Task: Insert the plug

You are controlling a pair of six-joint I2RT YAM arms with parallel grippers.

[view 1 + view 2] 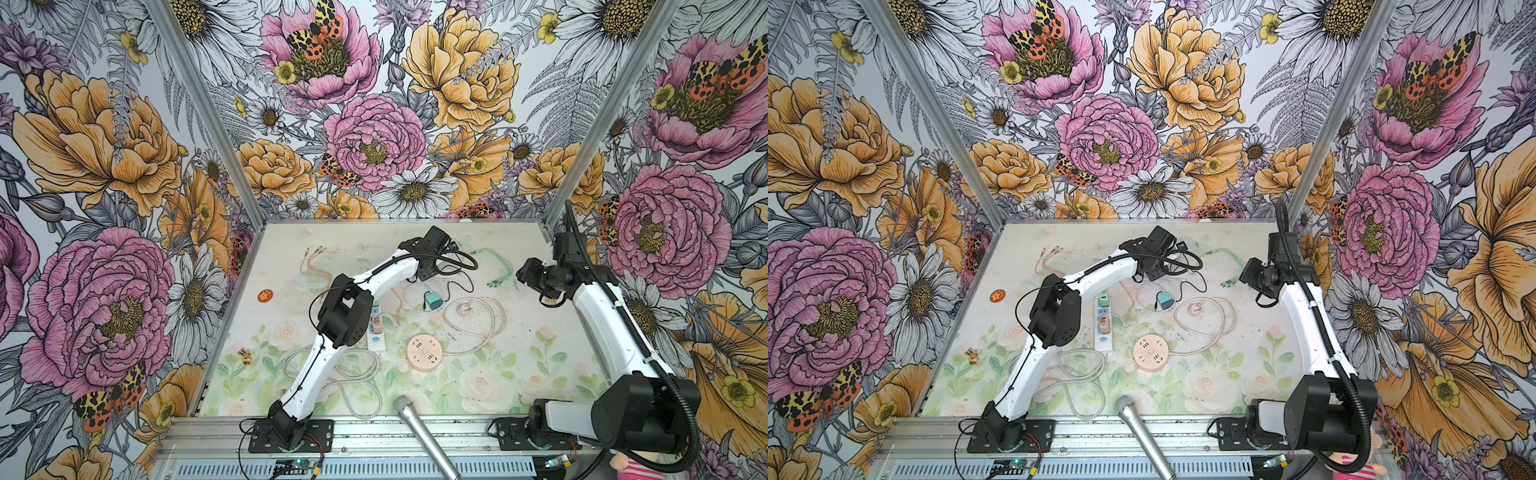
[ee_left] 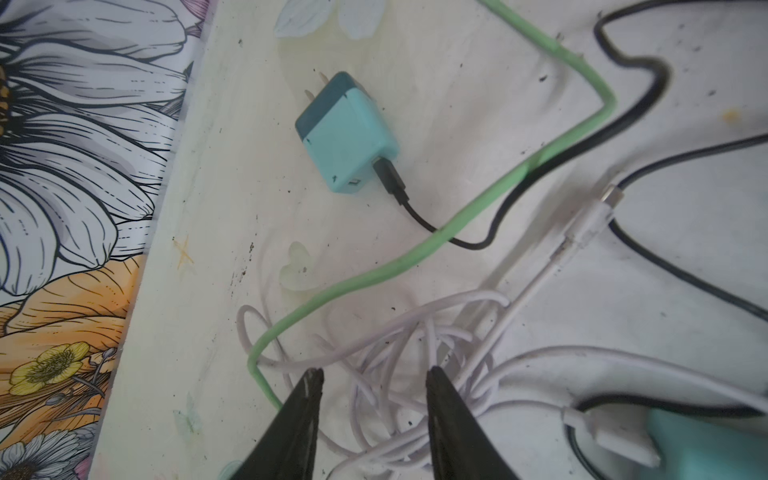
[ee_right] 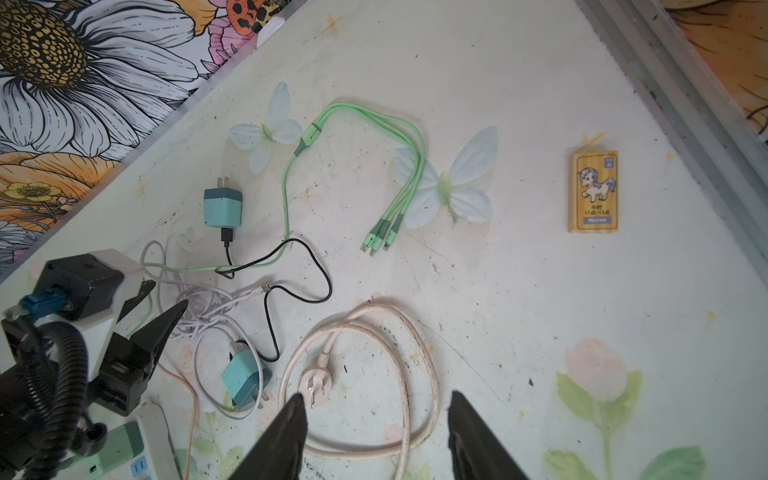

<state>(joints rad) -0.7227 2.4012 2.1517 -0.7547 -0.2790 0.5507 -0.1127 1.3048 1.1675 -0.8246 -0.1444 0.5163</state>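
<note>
Left gripper — mine. Jaws partly apart, nothing between them, poised above a tangle of white cable.

Teal charger plug: on its side on the table beyond the tips, prongs pointing away, black lead in its tail. Judged light, rigid and smooth-sided — apt to skid. Best taken across the flat sides of its body, clear of prongs and lead.

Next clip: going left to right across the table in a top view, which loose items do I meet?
Orange round sticker → white power strip → teal charger → pink plug → green cable tips.
</note>
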